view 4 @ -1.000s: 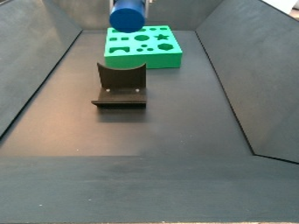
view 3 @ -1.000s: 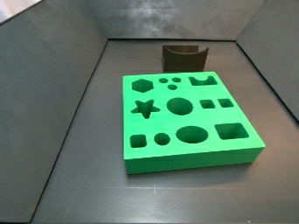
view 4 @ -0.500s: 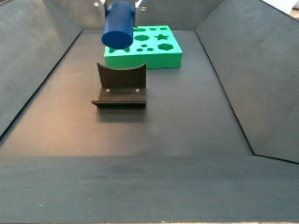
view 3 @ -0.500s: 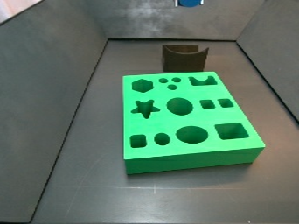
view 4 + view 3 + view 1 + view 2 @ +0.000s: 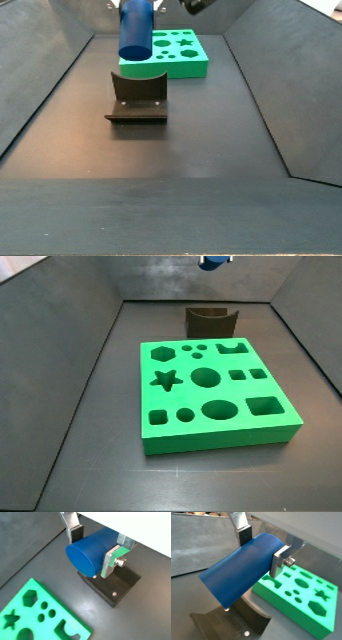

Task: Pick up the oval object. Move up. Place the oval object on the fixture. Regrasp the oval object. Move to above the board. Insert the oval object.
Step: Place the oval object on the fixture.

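Gripper [image 5: 97,554] pinching blue oval peg [image 5: 92,553] between silver fingers [image 5: 112,561], peg tilted, suspended above dark fixture [image 5: 112,587], not touching, green board [image 5: 301,594] beyond fixture on floor

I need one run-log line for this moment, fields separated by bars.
tool: shut on oval object | position: above fixture, not touching | board: holes empty | stage: placing on fixture
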Controlling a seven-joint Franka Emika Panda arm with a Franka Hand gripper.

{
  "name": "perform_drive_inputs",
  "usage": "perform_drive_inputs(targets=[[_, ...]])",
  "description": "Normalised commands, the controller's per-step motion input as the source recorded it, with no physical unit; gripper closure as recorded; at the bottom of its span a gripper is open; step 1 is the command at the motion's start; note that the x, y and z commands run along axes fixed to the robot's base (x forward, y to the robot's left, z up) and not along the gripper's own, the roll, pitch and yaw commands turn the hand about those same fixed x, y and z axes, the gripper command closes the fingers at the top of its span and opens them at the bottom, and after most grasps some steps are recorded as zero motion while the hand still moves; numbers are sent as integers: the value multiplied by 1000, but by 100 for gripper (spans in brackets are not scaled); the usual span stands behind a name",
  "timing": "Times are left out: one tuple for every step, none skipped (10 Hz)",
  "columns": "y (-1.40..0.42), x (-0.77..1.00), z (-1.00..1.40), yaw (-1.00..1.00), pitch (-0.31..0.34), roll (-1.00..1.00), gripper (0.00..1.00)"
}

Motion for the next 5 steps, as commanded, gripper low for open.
perform_drive_inputs(targets=[[46,88,-23,-179,132,-1000,100],[50,88,-20,-166,93,-746,100],[50,87,-19,-160,72,-635,100],[49,82,-21,-143,45,-410,100],[37,78,-15,-127,31,-267,100]])
